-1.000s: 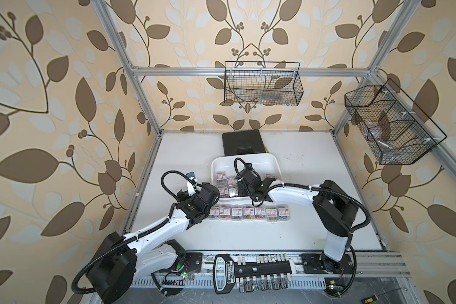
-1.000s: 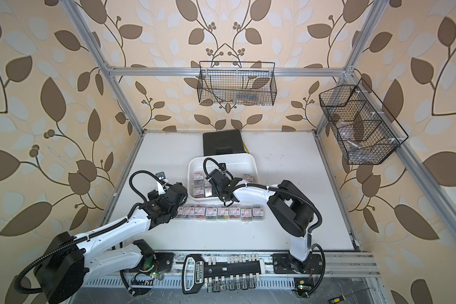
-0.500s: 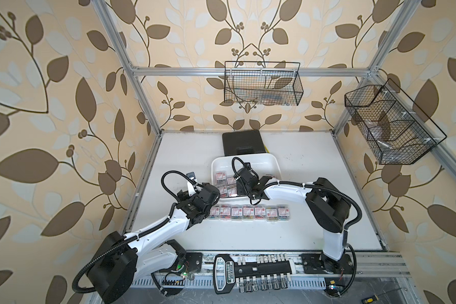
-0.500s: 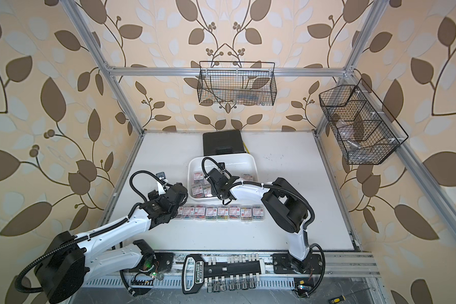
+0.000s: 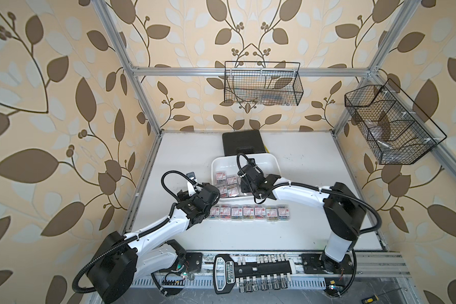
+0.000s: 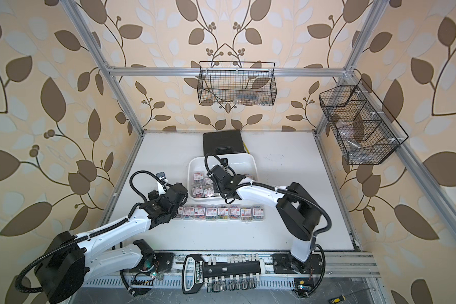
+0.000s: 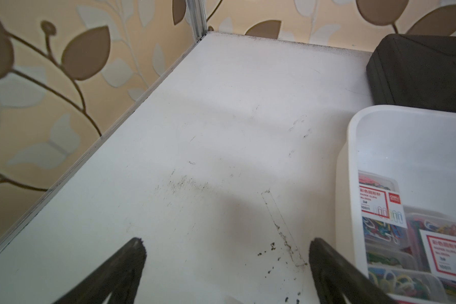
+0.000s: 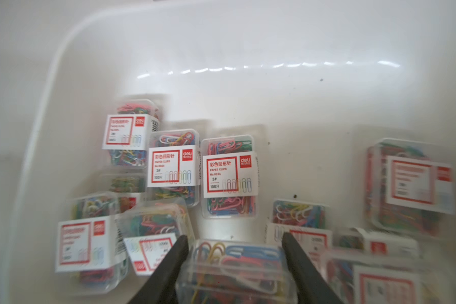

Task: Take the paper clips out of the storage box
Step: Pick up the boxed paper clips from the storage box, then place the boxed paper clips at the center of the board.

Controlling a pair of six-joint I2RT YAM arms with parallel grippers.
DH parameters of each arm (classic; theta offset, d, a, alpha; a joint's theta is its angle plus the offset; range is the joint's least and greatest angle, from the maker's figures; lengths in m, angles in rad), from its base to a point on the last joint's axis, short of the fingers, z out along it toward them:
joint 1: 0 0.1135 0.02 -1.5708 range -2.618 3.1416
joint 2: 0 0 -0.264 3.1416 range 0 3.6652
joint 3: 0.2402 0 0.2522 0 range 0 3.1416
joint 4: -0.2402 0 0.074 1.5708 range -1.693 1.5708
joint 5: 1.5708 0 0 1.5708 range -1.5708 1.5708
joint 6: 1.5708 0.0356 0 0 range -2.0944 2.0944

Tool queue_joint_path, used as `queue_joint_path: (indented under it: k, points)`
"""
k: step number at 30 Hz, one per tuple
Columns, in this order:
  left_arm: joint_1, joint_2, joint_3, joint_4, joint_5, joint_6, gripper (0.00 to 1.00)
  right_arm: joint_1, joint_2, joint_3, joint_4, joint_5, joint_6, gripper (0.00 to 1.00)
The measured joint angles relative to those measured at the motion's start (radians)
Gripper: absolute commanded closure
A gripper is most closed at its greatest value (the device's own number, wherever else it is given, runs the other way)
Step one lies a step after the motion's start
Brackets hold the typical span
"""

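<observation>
- Paper clips [image 8: 228,176]: small clear hard-plastic rect. boxes, multicoloured wire clips inside, white label w/ red edging on each.
- Many lie loose in the storage box [image 5: 225,164], crowded toward its robot-side long wall. Most are flat w/ label up and some are askew or leaning on each other, so long axes point mixed ways.
- More stand in 1 straight row [image 5: 248,212] on the table [image 5: 313,171], just outside that same long wall. Labels are up and sides are close together. Each long axis points toward the storage box, across the row.
- Storage box: shallow glossy white plastic tray, rounded corners, rolled rim. Its long axis runs parallel to the row.
- Right gripper [image 8: 236,240]: inside the storage box, 2 black fingers [image 8: 181,252] narrow, straddling 1 clear box, tight by its sides. Can't tell if clamped.
- Left gripper [image 7: 227,246]: fingers spread wide, nothing between them, over bare scuffed table just outside the storage box's short wall.
- Black case [image 5: 242,142]: matte, rect., touching the storage box's far long wall.
</observation>
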Motion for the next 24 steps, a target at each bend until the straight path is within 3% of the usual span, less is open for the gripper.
queue_joint_path:
  k: [9, 16, 24]
  points:
    - [0.0, 0.0, 0.0, 0.0, 0.0, 0.0, 0.01, -0.021, -0.425, -0.27, 0.019, 0.061, 0.002, 0.55]
    - [0.0, 0.0, 0.0, -0.001, 0.0, 0.0, 0.01, -0.089, -0.702, -0.435, -0.09, 0.132, 0.024, 0.55]
    - [0.0, 0.0, 0.0, 0.0, 0.0, 0.0, 0.01, -0.189, -0.816, -0.614, -0.176, 0.147, 0.066, 0.57]
